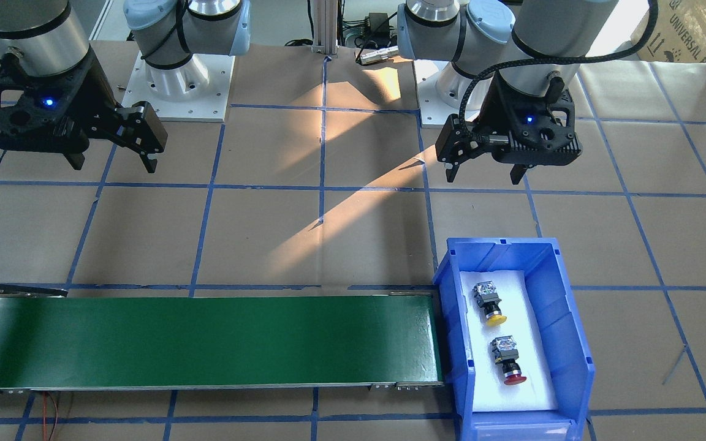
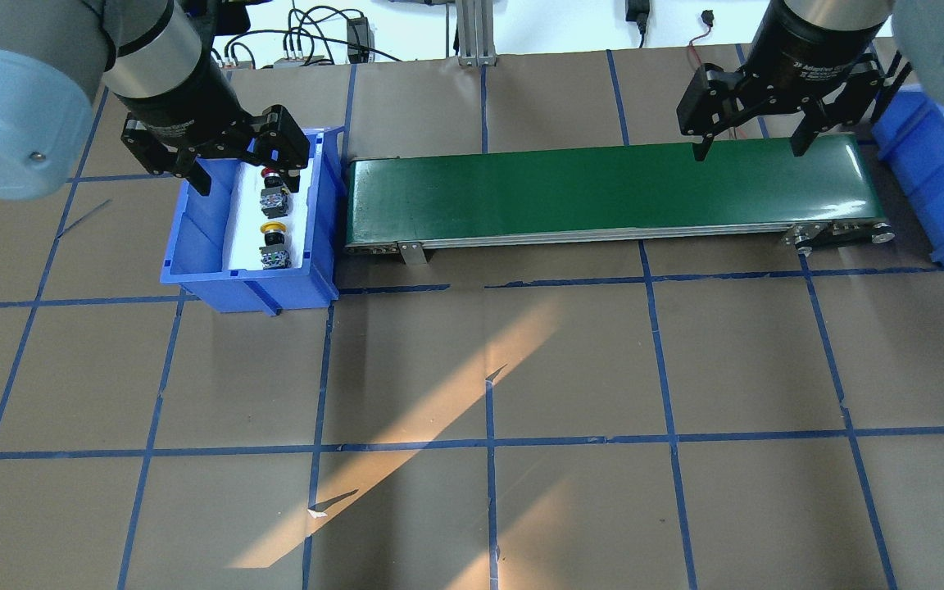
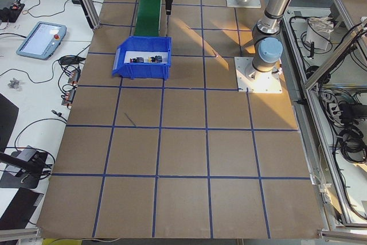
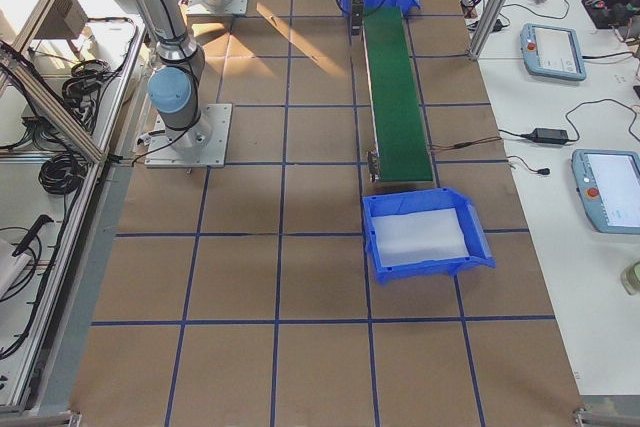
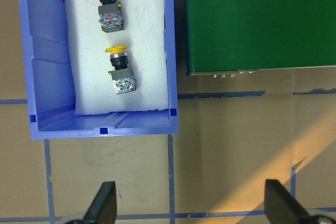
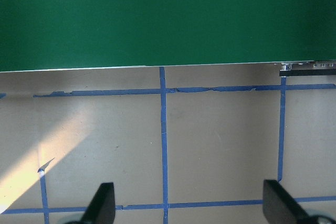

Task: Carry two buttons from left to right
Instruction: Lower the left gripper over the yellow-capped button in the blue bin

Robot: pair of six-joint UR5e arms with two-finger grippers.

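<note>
Two buttons lie on white foam in a blue bin [image 1: 573, 331] at the left end of the green conveyor belt [image 1: 206, 340]. The yellow-capped button [image 1: 489, 303] is nearer the robot and the red-capped button [image 1: 508, 361] is farther. The left wrist view shows the red button [image 5: 107, 3] above the yellow button [image 5: 119, 69]. My left gripper [image 1: 483, 177] hangs open and empty, high above the paper on the robot's side of the bin. My right gripper [image 1: 114, 165] is open and empty, raised near the belt's right end [image 2: 841, 180].
A second blue bin [image 4: 425, 237] with bare white foam stands past the belt's right end. The two arm bases [image 1: 178, 86] are bolted at the table's back. Teach pendants [image 4: 552, 50], cables and a seated person line the side bench.
</note>
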